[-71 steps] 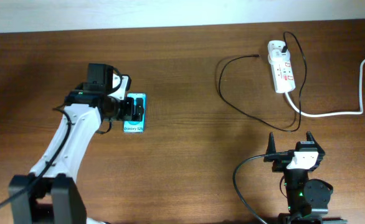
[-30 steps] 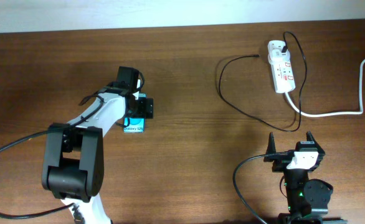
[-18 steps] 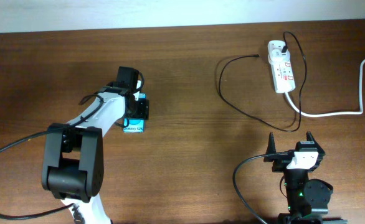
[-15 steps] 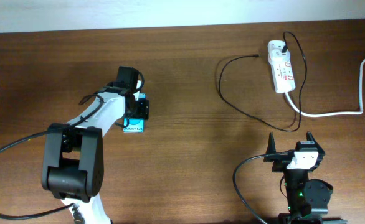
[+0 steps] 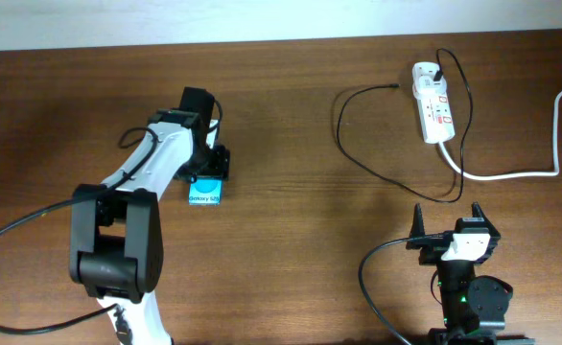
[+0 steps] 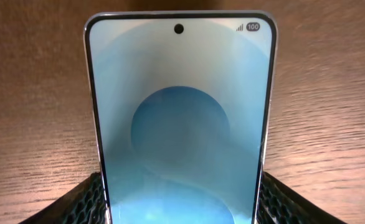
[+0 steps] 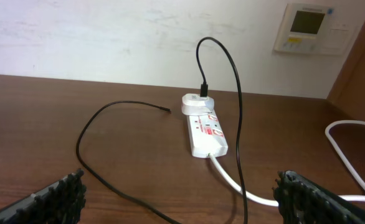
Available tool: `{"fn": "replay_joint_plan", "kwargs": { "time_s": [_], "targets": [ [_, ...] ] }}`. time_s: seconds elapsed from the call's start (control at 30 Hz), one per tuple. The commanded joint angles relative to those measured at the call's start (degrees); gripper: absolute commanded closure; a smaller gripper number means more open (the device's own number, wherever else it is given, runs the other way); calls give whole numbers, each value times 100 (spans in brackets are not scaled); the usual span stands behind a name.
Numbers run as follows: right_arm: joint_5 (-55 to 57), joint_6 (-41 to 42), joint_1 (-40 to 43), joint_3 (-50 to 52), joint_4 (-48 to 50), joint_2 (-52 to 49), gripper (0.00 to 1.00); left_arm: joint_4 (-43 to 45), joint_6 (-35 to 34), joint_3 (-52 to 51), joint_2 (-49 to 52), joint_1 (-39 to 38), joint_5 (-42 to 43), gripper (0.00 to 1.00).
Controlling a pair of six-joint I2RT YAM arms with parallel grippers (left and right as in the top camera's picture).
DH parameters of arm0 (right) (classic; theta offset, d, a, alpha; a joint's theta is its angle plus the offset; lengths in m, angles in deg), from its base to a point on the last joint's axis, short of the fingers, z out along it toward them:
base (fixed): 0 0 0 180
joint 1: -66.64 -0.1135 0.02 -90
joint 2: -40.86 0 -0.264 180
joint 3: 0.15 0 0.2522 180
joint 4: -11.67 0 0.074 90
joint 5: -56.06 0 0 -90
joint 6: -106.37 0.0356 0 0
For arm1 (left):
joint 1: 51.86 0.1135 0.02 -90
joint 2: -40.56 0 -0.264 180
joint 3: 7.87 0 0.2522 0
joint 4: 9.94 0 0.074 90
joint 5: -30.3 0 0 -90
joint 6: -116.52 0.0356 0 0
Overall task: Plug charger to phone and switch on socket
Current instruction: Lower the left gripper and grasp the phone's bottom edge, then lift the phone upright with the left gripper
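Observation:
The phone [image 5: 205, 195] lies flat on the table at the left, and its cyan-blue screen fills the left wrist view [image 6: 179, 106]. My left gripper [image 5: 209, 171] is over its far end, with both fingers [image 6: 179, 202] pressed against the phone's long edges. The socket [image 5: 433, 113] lies at the far right and also shows in the right wrist view [image 7: 204, 132]. The charger's black cable [image 5: 343, 144] loops on the table, with its plug in the socket's far end and its connector tip [image 7: 167, 110] free. My right gripper [image 5: 447, 218] is open and empty near the front edge.
A thick white cord [image 5: 540, 172] runs from the socket to the right edge. The black cable's loop lies between the socket and my right gripper. A wall panel [image 7: 308, 28] hangs behind the table.
My left arm has swung round over the phone and come down to it. The phone has stayed in place. The right arm has not moved.

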Motion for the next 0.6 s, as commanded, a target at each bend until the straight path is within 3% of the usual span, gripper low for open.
{"fn": "replay_joint_plan", "kwargs": {
  "time_s": [0.0,0.13,0.47,0.57],
  "targets": [
    [50,-42,28,28,-33,33,2,-304,68,385,28,-2,289,58],
    [50,-42,28,28,-33,33,2,-767,70,761,28,-2,949,62],
    [50,-42,28,28,-33,33,2,-938,61,874,24,4,4223,69],
    [50,-44,28,28,-33,33,2,-929,-363,874,24,2,4750,70]
  ]
}}
